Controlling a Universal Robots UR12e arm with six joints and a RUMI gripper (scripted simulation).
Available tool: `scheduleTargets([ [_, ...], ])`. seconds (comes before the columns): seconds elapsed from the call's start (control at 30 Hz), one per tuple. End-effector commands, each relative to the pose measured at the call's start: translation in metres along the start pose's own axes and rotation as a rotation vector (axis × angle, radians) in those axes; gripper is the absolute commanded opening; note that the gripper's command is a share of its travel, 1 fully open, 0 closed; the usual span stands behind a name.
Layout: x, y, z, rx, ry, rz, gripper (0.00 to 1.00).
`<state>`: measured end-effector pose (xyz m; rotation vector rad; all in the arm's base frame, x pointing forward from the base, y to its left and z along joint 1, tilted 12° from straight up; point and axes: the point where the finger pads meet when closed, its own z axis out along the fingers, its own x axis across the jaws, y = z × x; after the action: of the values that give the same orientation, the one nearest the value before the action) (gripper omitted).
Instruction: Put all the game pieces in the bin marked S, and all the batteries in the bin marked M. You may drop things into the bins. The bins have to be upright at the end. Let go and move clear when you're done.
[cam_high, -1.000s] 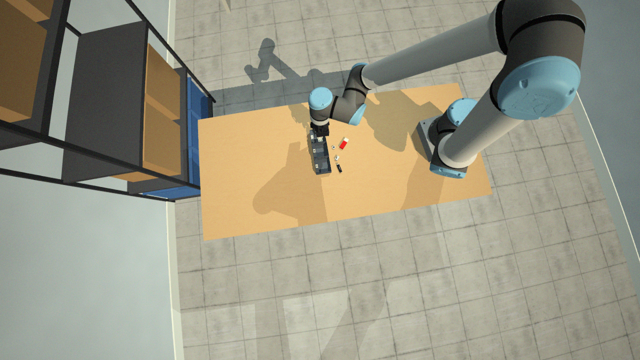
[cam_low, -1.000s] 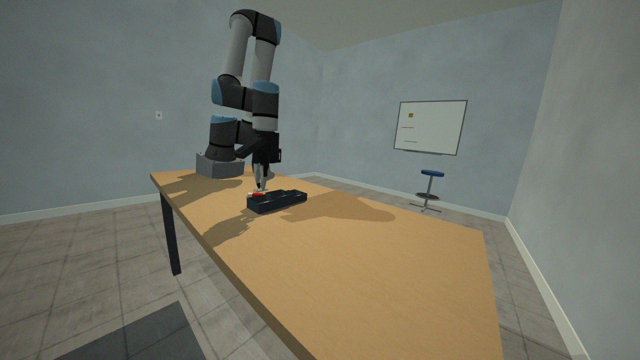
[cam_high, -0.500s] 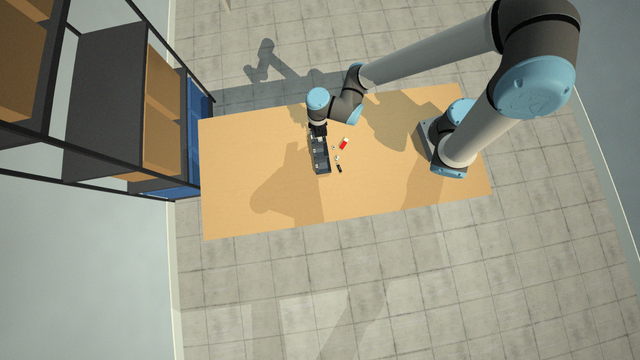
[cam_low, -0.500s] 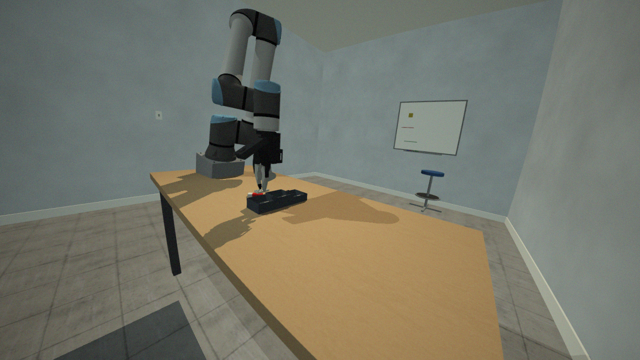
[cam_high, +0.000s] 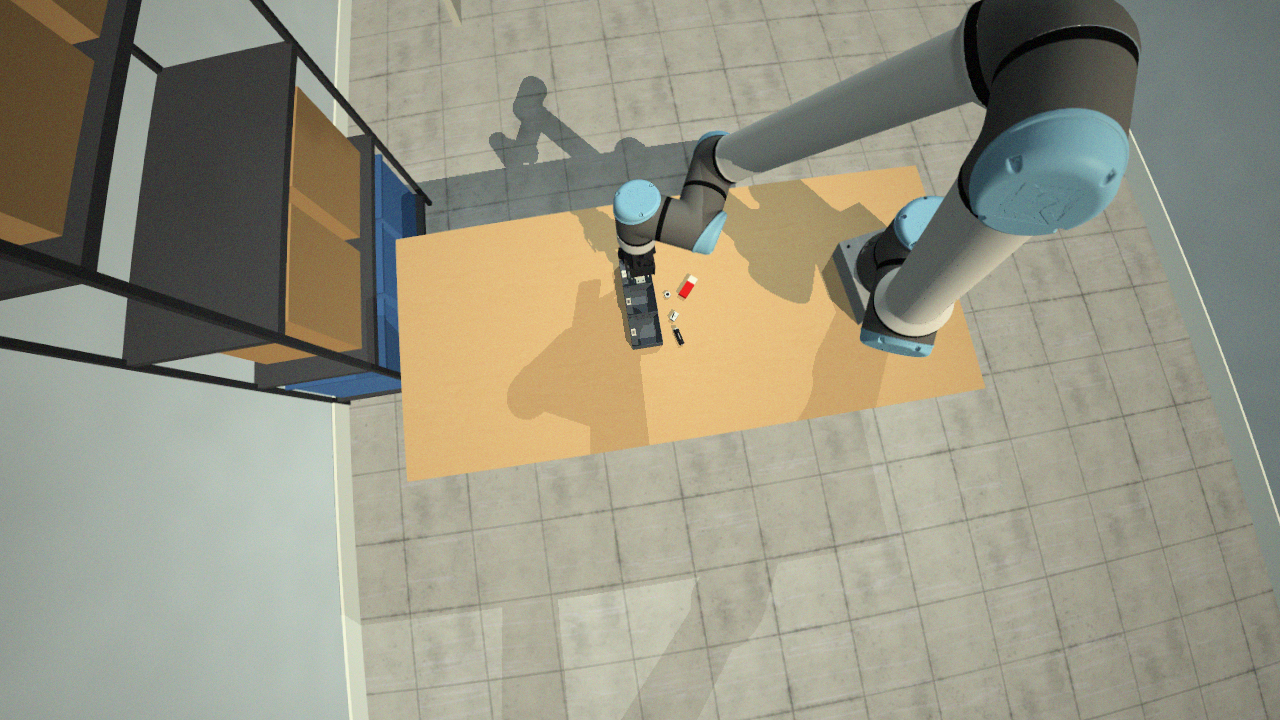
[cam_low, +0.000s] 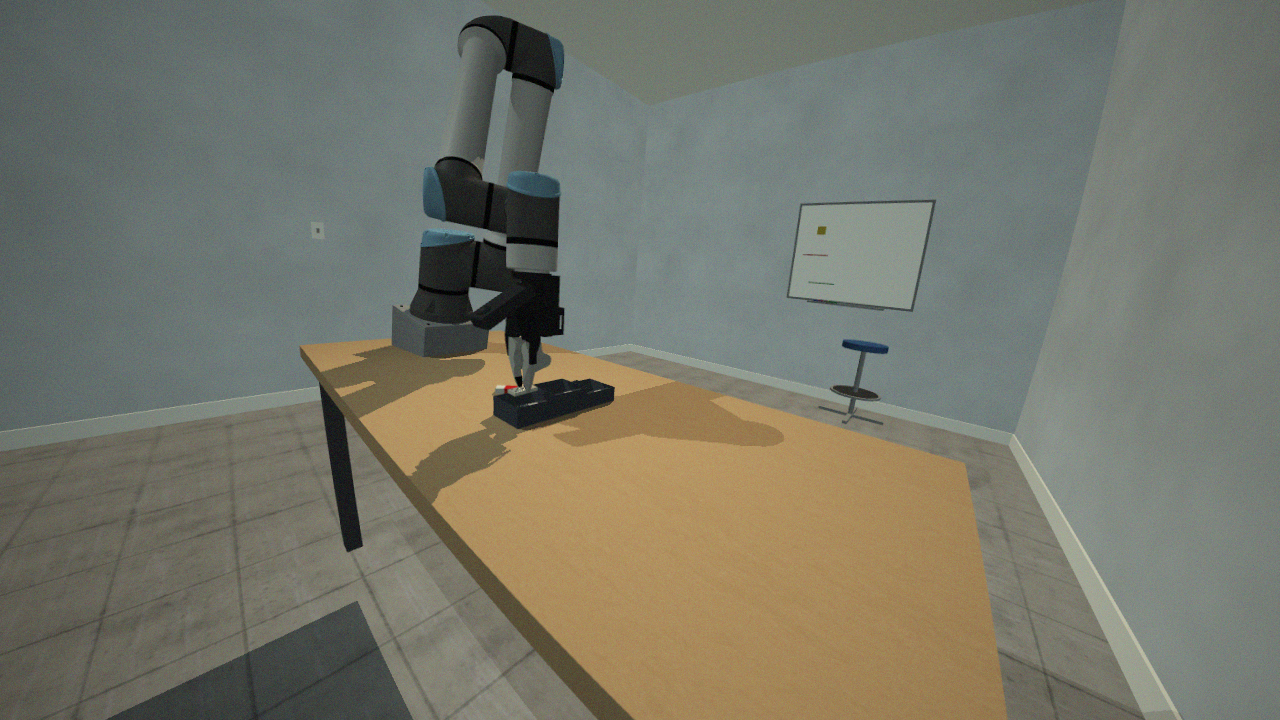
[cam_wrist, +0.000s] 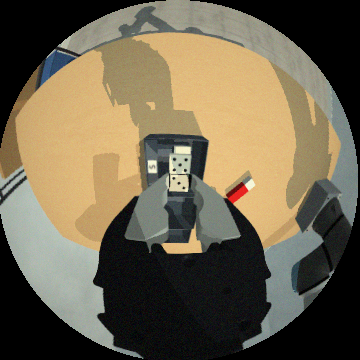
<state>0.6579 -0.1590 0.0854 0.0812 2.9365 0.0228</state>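
Note:
My gripper (cam_wrist: 179, 174) is shut on a white domino with black dots (cam_wrist: 179, 173) and holds it right above the dark bin marked S (cam_wrist: 175, 156), the end bin of a row of dark bins (cam_high: 640, 308). A pale flat piece (cam_wrist: 183, 149) lies inside that bin. In the overhead view the gripper (cam_high: 637, 268) hangs over the far end of the row. On the table beside the bins lie a red and white piece (cam_high: 687, 287), two small white pieces (cam_high: 666, 293) (cam_high: 673, 315) and a small black battery (cam_high: 679, 336). The red and white piece also shows in the wrist view (cam_wrist: 240, 190).
The robot base (cam_high: 881, 286) stands at the right end of the table. A shelf rack with brown boxes (cam_high: 223, 205) and blue crates (cam_high: 389, 268) stands past the table's left edge. A stool (cam_low: 859, 376) and a whiteboard (cam_low: 859, 255) are by the far wall.

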Motion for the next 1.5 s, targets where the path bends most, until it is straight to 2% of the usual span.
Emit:
scheduleTargets([
  [0.0,-0.001,0.000,0.010,0.001,-0.001,0.000,0.00],
  [0.27,-0.001,0.000,0.026,0.001,-0.001,0.000,0.00],
  [1.0,0.002,0.000,0.026,0.001,-0.001,0.000,0.00],
  [1.03,0.002,0.000,0.026,0.001,-0.001,0.000,0.19],
  [1.47,0.002,0.000,0.026,0.001,-0.001,0.000,0.19],
])
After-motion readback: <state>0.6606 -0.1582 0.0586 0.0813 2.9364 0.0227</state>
